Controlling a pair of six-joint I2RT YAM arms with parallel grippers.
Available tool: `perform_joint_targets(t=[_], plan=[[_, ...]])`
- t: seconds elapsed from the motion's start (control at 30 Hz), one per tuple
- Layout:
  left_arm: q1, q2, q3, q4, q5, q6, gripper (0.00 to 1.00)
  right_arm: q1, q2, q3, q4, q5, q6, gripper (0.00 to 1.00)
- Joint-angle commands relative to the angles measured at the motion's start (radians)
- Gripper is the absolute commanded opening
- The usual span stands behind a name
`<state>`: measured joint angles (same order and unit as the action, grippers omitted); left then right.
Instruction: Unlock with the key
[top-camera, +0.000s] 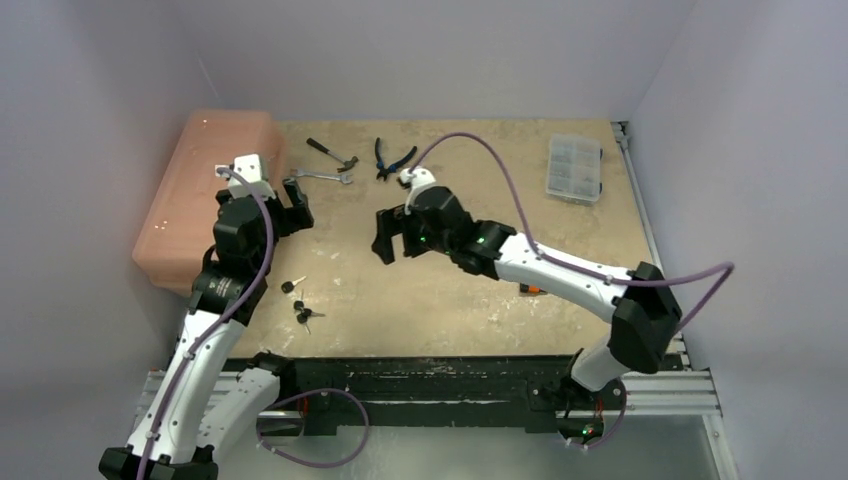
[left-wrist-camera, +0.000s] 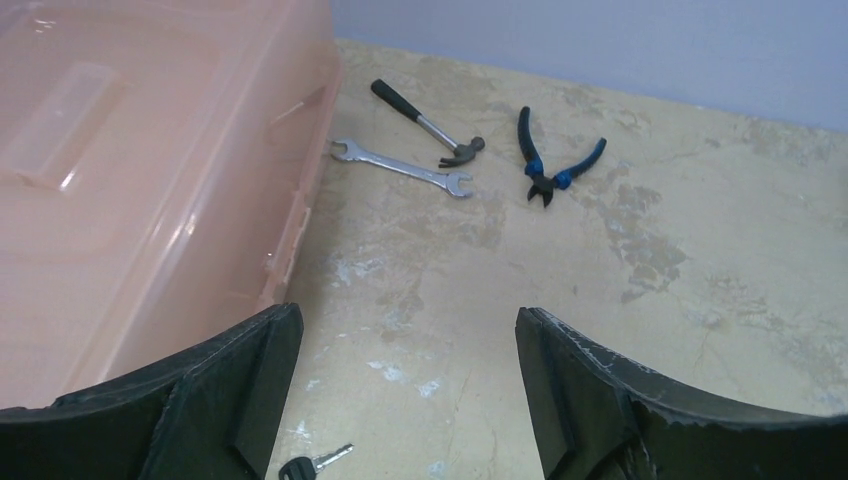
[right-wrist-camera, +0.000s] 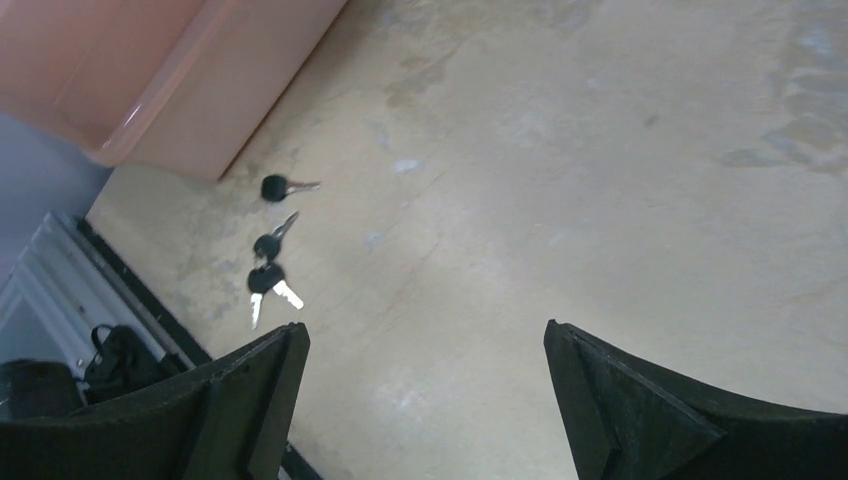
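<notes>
Several black-headed keys lie on the table near its front left: one single key and a small bunch. The right wrist view shows them too, the single key and the bunch. The left wrist view shows one key at its bottom edge. My left gripper is open and empty, above the table beyond the keys. My right gripper is open and empty over mid table, right of the keys. No lock shows clearly; a small orange object is mostly hidden under the right arm.
A pink plastic bin stands along the left edge. At the back lie a hammer, a wrench and blue-handled pliers. A clear compartment box sits at the back right.
</notes>
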<state>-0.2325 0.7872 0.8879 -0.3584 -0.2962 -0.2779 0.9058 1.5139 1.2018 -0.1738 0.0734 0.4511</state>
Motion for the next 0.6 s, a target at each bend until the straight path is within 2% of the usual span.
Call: perform_joint_targets(t=[0.0,0.23,0.57], plan=[[-0.002,-0.048,-0.005,0.029,-0.09,-0.015,0.82,0.112,0.095,0.152,-0.049,0.08,-0.025,0.99],[-0.002,-0.13,-0.009,-0.008,-0.306,-0.066,0.79,0.256,0.287,0.336,-0.087,0.081,-0.023,0.99],[-0.003,-0.207,-0.023,-0.009,-0.478,-0.117,0.77,0.318,0.533,0.611,-0.152,0.054,0.022,0.94]])
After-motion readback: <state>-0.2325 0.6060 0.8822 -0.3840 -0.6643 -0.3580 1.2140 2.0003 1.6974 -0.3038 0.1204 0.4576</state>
